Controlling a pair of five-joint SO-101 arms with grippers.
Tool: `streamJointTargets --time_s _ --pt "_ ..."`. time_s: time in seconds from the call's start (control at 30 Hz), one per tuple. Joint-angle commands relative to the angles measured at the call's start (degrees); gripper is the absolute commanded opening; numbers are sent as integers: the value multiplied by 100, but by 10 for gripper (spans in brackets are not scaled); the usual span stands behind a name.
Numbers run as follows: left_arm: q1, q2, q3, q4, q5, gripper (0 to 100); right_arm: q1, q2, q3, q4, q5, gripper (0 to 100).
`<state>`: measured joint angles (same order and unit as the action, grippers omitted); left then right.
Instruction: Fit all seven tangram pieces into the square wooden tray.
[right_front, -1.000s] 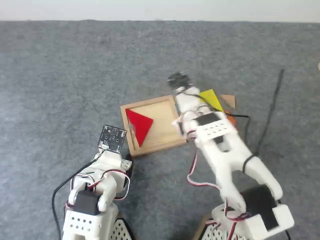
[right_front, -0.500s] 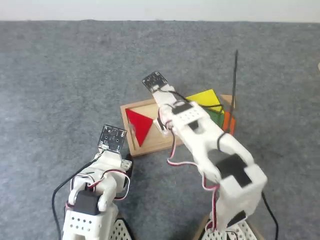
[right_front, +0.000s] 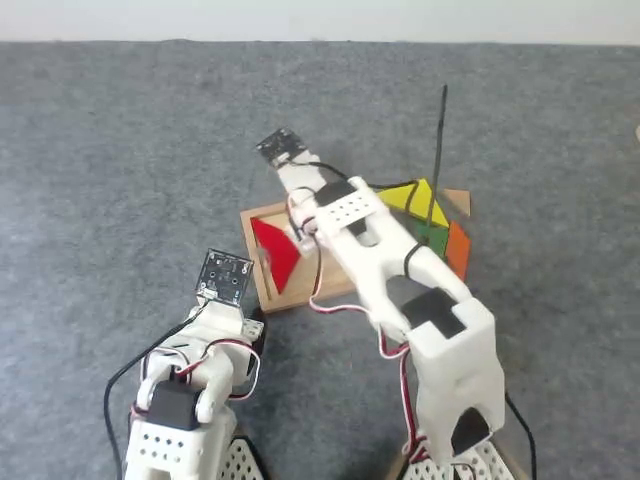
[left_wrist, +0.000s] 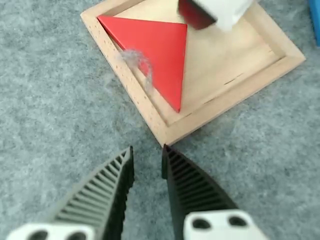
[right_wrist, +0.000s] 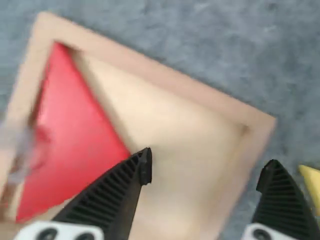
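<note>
On the grey desk (right_front: 120, 150), a square wooden tray (left_wrist: 225, 60) of pale wood with a raised rim; inside, flat along 1 wall, 1 large red triangle (left_wrist: 155, 45); just beside the tray, partly under the right arm, yellow (right_front: 410, 195), green (right_front: 427, 236) and orange (right_front: 457, 248) pieces. Above the tray's bare floor, the right claw (right_wrist: 208, 167), spread wide, gripping nothing. Just off 1 tray corner, the left claw (left_wrist: 147, 152), parted by a narrow gap, empty, above the desk.

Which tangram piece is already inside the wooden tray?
The red triangle, flat against one wall of the tray; the yellow piece, green piece and orange piece lie outside it.
</note>
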<state>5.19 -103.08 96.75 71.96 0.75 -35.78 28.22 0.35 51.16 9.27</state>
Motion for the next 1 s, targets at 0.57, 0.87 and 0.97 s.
streamJointTargets --time_s 0.57,0.87,0.97 --pt "-53 -123 -31 -360 35 92 163 -1684 519 426 -35 351" --pt "-53 -123 -31 -202 35 92 1367 -2932 985 945 264 351" --pt "-53 -123 -31 -202 35 92 2149 -3081 985 1042 554 351"
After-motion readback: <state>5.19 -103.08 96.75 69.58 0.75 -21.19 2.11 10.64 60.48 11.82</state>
